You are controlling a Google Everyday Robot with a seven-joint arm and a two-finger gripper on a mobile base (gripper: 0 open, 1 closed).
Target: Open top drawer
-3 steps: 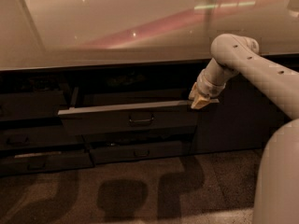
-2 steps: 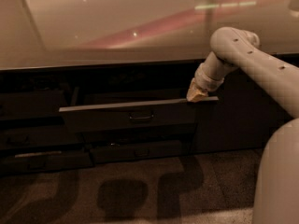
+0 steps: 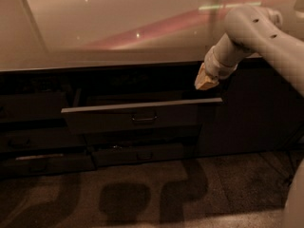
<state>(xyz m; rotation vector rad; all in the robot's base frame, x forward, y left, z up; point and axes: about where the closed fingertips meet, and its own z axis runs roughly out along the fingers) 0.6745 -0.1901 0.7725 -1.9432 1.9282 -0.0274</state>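
Since a second ago the claw [image 3: 205, 82] has lifted off the right end of the drawer's upper edge. It now hangs just above that corner with a dark gap between them, and the pale arm [image 3: 256, 32] behind it sits higher too. The top drawer [image 3: 104, 120] stands pulled out about as far as it was a moment ago.

The surface [image 3: 118, 27] fills the upper third of the view. It is a broad, smooth, glossy slab in a warm beige light, with a soft pink streak [image 3: 180, 20] reflected slantwise across it and a few small bright glints. Its front lip runs straight across above the cabinetry. Below lies a speckled, matte floor [image 3: 237, 194], crossed by rounded dark shadows [image 3: 123, 201].

The top drawer is a flat, dark grey rectangular front jutting out from the cabinet face. Its thin top edge catches the light as a pale line, and the left side wall can be seen running back into the dark opening. A small rectangular loop handle [image 3: 144, 118] sits at its centre. Under it is a slimmer lower drawer front [image 3: 137, 153] of the same dark finish. To the right is a plain dark cabinet panel [image 3: 247, 113].

The arm is smooth, rounded, off-white plastic. It bends at a bulbous joint and narrows through a ribbed collar to the tan, wedge-shaped claw. The claw grips nothing, and it is closed.
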